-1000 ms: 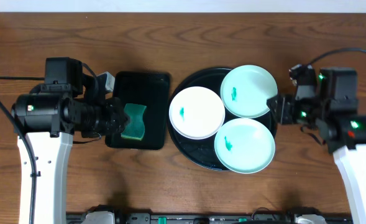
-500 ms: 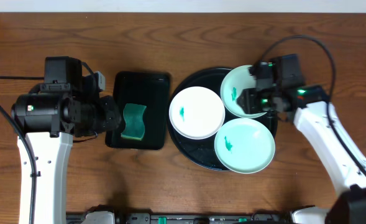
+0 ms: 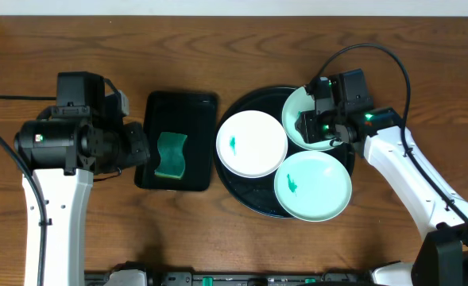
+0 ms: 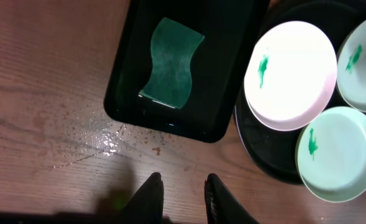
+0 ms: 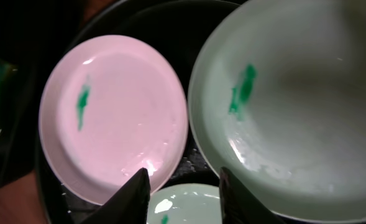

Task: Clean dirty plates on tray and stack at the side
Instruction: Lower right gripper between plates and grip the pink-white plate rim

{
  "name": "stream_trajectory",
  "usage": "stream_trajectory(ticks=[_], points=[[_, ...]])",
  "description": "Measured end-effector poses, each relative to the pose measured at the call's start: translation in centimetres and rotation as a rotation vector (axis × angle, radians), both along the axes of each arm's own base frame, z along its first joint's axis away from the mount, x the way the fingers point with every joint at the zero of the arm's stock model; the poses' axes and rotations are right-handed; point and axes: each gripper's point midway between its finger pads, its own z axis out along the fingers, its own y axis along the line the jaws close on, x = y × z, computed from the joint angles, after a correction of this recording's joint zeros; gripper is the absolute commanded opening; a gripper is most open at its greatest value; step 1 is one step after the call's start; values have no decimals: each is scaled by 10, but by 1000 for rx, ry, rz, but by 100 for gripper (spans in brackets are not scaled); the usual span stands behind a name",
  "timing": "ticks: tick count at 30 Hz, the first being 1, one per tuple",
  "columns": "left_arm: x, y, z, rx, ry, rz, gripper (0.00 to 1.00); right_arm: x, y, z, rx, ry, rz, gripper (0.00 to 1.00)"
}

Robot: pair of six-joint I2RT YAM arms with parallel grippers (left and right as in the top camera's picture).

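Since the three plates (image 3: 313, 185) are round, no long axis is showing. They're all lying flat, face up, in the round tray (image 3: 235, 184), white one (image 3: 252, 144) on the left. A sponge (image 3: 171, 156) is sitting in the small tray (image 3: 179, 103). Left pincer (image 4: 179, 196) is hovering slightly spread over the table (image 4: 46, 93), empty. Right pincer (image 5: 183, 190) is hanging spread over the rear mint plate (image 5: 282, 106), gripping nothing.
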Motion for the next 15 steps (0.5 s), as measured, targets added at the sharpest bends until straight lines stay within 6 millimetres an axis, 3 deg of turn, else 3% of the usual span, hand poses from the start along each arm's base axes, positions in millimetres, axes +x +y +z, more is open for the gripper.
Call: stream_trajectory(ticks=[5,10,15], points=[[2,0,0,2,-7,0,25,-16,3,-6,76,136,-132,40],[4,0,1,2,-19,0,25,-21,39,4,208,178,-150,44],[5,0,1,2,-21,0,25,-22,69,11,210,108,-64,40]])
